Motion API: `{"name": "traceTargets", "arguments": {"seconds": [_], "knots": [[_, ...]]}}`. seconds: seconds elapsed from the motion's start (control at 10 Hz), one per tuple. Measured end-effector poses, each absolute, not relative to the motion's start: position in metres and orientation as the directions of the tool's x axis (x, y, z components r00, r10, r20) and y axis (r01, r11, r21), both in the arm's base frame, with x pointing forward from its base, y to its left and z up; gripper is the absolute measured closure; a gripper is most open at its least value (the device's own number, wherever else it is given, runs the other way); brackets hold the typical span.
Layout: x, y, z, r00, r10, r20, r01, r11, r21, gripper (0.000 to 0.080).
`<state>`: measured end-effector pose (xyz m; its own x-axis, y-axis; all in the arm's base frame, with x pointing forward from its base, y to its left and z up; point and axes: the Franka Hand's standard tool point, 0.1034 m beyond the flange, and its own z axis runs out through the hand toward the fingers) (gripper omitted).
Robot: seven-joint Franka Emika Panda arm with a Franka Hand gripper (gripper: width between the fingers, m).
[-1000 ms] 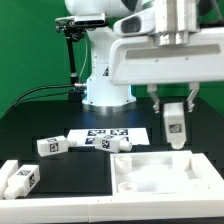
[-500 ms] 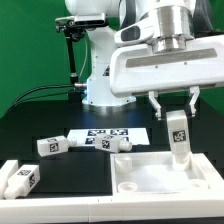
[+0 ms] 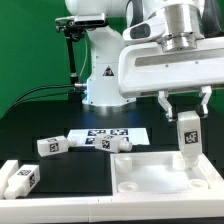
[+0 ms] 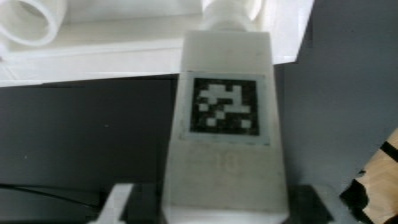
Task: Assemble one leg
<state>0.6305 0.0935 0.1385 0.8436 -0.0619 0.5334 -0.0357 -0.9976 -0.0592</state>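
Gripper (image 3: 187,113): clenched on the leg, a finger on each side of its upper end; in the wrist view the fingers (image 4: 121,203) flank the leg's near end.
Leg (image 3: 188,136): held upright under the gripper at the exterior view's right, with its square tag (image 3: 188,131) facing the camera.
Leg against tray: the lower end lies just inside the tray's far rim near the right corner; whether it touches the tray cannot be told.
Leg in the wrist view: the leg (image 4: 222,130) fills the middle of the picture as a long white block, its black-and-white tag (image 4: 226,108) sharp enough to read as a pattern, and its far end points at the tray (image 4: 71,55).
Tray (image 3: 150,183): large, flat and white with raised walls, lying on the table in the foreground at the exterior view's right.
Table (image 3: 70,168): black.
Marker board (image 3: 105,135): thin white strip with several tags, flat on the table behind the tray, well to the left of the held leg.
Loose leg (image 3: 50,146): lies on its side on the table, just beside the marker board's left end.
Corner leg (image 3: 22,178): lies tilted at the exterior view's lower left, against a white part (image 3: 8,170) cut off by the edge.
Second loose leg (image 3: 121,145): white, between the marker board and the tray's far left corner, lying on its side.
Arm base (image 3: 105,85): white, standing behind the marker board.
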Motion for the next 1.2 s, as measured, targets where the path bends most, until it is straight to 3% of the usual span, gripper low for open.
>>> {"name": "traceTargets", "arguments": {"seconds": [0.4, 0.5, 1.2], "knots": [[0.633, 0.101, 0.14, 0.831, 0.06, 0.554, 0.06, -0.998, 0.018, 0.0512], [0.631, 0.112, 0.138, 0.821, 0.071, 0.567, 0.071, -0.997, 0.021, 0.0512], [0.628, 0.105, 0.134, 0.82, 0.106, 0.563, 0.095, -0.994, 0.049, 0.0512]]}}
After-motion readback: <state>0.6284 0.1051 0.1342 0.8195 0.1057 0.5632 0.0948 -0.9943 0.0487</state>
